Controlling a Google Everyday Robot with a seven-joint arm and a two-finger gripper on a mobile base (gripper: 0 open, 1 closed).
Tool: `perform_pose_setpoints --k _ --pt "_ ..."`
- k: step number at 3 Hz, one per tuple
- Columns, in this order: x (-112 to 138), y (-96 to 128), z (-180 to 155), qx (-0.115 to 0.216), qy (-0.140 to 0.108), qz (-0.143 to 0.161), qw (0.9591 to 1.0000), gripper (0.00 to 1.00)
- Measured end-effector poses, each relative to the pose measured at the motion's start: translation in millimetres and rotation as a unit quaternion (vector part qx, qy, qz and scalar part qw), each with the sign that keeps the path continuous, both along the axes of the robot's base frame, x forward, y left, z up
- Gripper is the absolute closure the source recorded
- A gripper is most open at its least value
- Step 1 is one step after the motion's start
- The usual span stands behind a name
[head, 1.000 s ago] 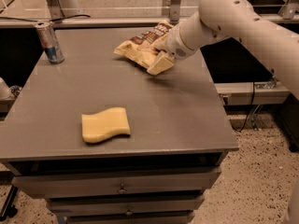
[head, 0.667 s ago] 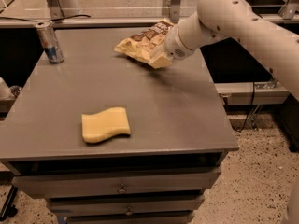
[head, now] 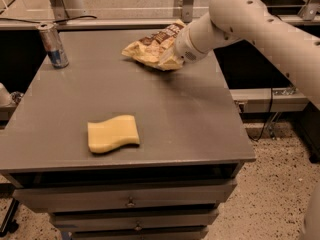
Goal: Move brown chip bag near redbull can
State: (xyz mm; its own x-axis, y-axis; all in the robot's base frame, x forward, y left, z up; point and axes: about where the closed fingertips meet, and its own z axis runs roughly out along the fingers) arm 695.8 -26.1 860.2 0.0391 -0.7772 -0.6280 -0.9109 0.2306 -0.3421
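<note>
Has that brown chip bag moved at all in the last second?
Yes, barely: the brown chip bag's end at the gripper has edged up toward the table's far edge, no nearer the redbull can.

One worktop (head: 200, 134) fills the middle of the frame, with three loose things: one brown chip bag (head: 146, 49) at upper centre, one redbull can (head: 52, 45) at upper left and one yellow sponge (head: 113, 133) at lower left. One arm (head: 250, 19) enters from the upper right, its one tool (head: 170, 59) at the bag. Two drawer knobs (head: 130, 202) show at the bottom.
</note>
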Motion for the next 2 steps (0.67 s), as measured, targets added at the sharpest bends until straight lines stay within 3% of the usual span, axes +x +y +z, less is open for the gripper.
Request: perform_pose_setpoints --k 1,2 --pt "14.3 19.8 4.1 0.018 -0.012 0.025 0.9995 1.0" --pt "32.5 61.2 11.9 0.059 -0.021 0.08 0.9949 1.0"
